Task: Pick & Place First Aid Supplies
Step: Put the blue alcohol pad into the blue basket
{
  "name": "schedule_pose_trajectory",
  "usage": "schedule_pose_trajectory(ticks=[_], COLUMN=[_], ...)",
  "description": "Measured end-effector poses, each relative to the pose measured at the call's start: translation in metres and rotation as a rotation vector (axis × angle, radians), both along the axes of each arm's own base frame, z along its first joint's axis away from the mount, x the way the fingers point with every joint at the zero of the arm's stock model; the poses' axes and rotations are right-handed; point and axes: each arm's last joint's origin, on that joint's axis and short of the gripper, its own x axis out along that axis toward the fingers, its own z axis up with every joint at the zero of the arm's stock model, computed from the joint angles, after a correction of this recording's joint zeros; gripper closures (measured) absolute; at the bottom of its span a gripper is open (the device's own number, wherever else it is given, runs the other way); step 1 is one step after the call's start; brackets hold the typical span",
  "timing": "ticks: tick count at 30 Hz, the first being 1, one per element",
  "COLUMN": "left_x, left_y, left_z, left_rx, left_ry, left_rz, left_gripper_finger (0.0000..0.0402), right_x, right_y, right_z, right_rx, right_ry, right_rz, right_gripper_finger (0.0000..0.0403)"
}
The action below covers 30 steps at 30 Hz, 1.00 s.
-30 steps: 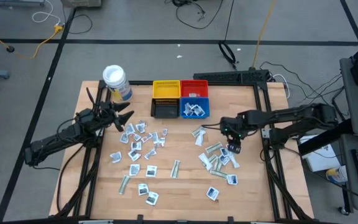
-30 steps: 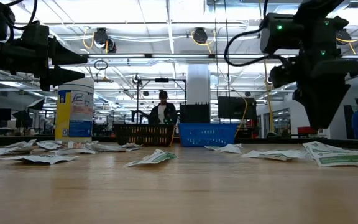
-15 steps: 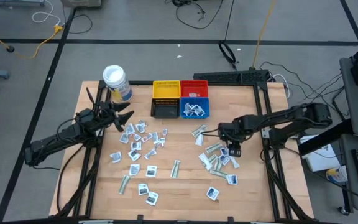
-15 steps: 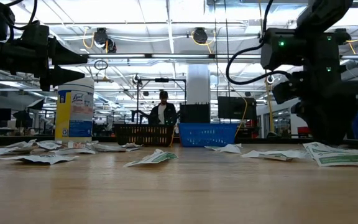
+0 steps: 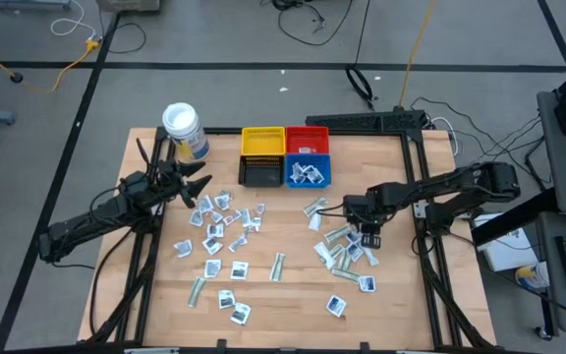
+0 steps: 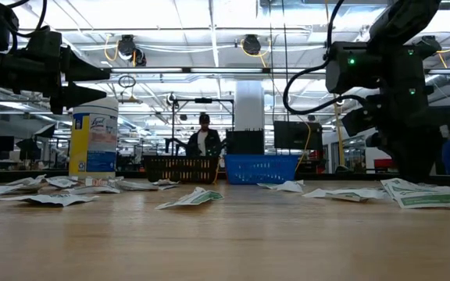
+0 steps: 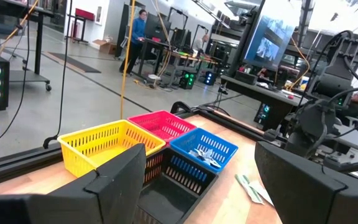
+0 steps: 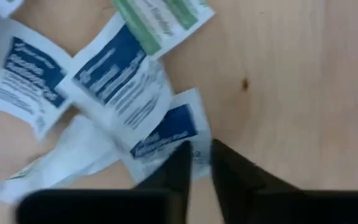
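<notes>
The right gripper (image 8: 196, 163) is down on the packets (image 5: 347, 251) at the table's (image 5: 293, 295) right side, fingers nearly closed on a blue-marked packet (image 8: 166, 134), while the left gripper (image 5: 197, 185) hovers open near the jar (image 5: 183, 130).

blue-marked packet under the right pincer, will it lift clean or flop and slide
Likely floppy: the blue-marked packet looks thin and flat, its edge pinched by the right pincer. Probably very light, so it should lift easily. It overlaps a neighbouring packet, which may drag along on the smooth wooden table.
</notes>
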Motion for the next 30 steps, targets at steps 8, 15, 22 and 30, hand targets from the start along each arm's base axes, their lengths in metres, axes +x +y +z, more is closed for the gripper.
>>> schedule_pose_trajectory(ticks=[8, 15, 22, 30], left_x=[0.0, 0.0, 0.0, 0.0], left_y=[0.0, 0.0, 0.0, 0.0], left_z=[0.0, 0.0, 0.0, 0.0], left_rx=[0.0, 0.0, 0.0, 0.0], left_ry=[0.0, 0.0, 0.0, 0.0], left_rz=[0.0, 0.0, 0.0, 0.0], left_gripper_finger=[0.0096, 0.0096, 0.0096, 0.0096], right_x=[0.002, 0.002, 0.0, -0.011], right_y=[-0.002, -0.002, -0.003, -0.009], right_z=[0.0, 0.0, 0.02, 0.039], right_rx=[-0.003, -0.023, -0.029, -0.027], right_ry=[-0.019, -0.021, -0.054, -0.019], right_rz=[-0.015, -0.019, -0.033, -0.084], right_gripper_finger=[0.04, 0.0402, 0.0402, 0.0402])
